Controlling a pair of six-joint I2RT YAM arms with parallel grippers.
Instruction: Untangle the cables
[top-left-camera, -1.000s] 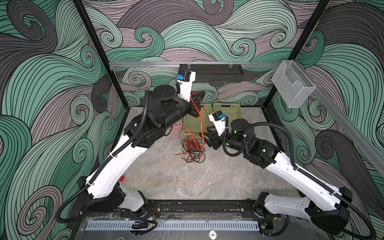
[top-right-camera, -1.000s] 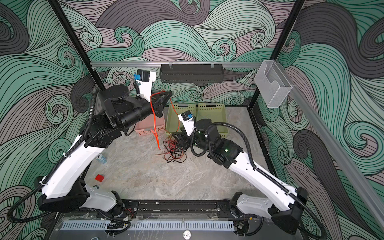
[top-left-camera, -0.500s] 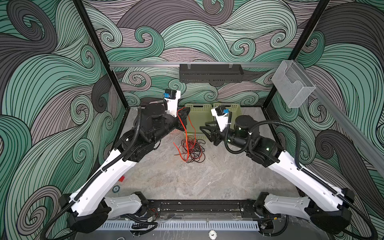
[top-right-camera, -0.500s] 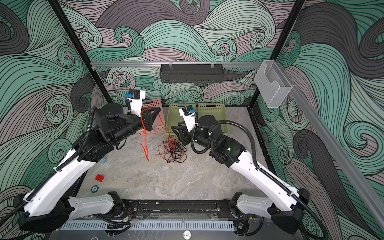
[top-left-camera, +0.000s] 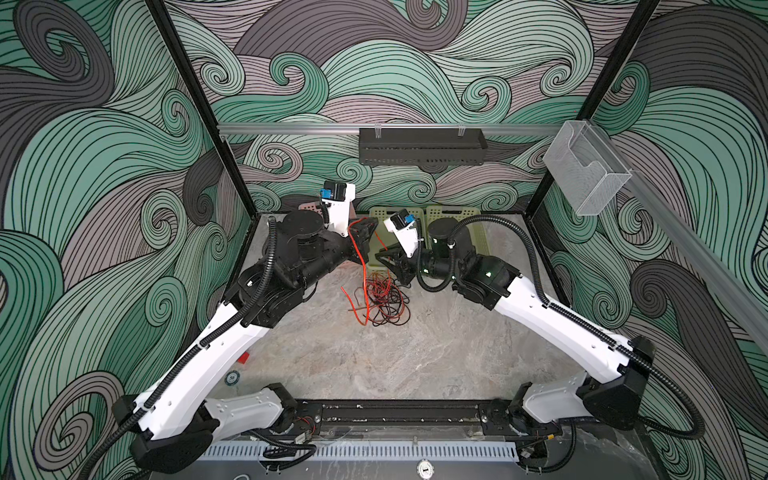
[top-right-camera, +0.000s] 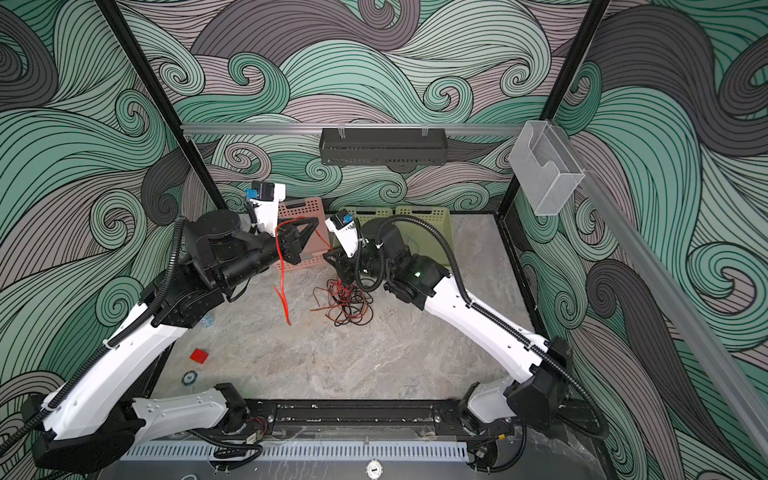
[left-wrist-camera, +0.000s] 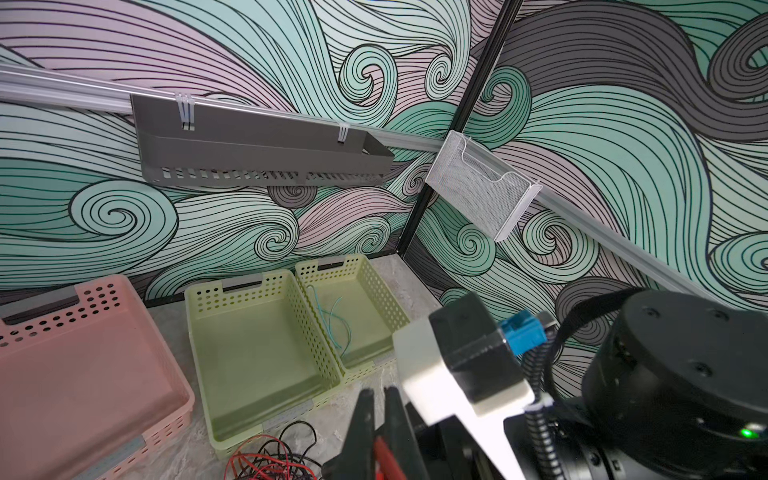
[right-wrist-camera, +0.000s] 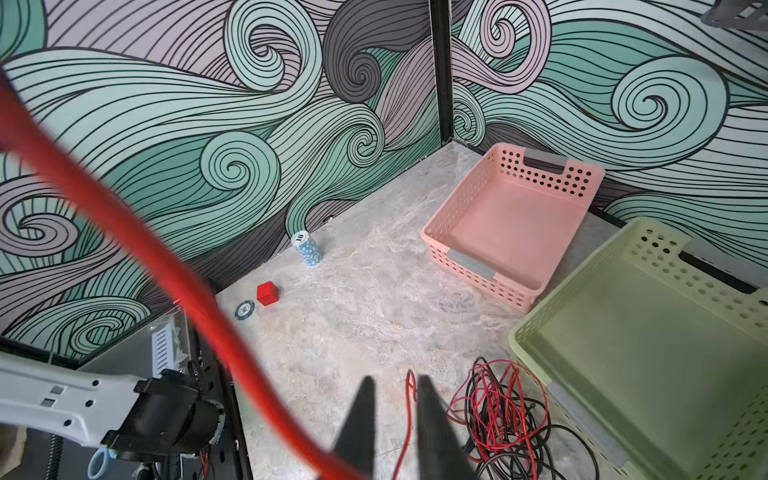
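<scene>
Left gripper (left-wrist-camera: 378, 395): I clamp the red cable (top-right-camera: 282, 270), held high, end dangling.
Right gripper (right-wrist-camera: 395, 380): partly open just over the cables (top-left-camera: 384, 297); my hold unclear.
Cables: tangled on the table (top-left-camera: 415, 365) beside the green basket (right-wrist-camera: 623, 332).

Around me the walls (top-left-camera: 124, 187) carry teal, grey and mauve wave swirls, framed by black posts (top-left-camera: 199, 104). My floor (top-left-camera: 395, 365) is pale grey marble, evenly lit. At twelve o'clock a dark slotted shelf (top-left-camera: 422, 146) hangs from an aluminium rail (top-left-camera: 291, 128); at two o'clock, a clear mesh holder (top-left-camera: 582, 178).
</scene>
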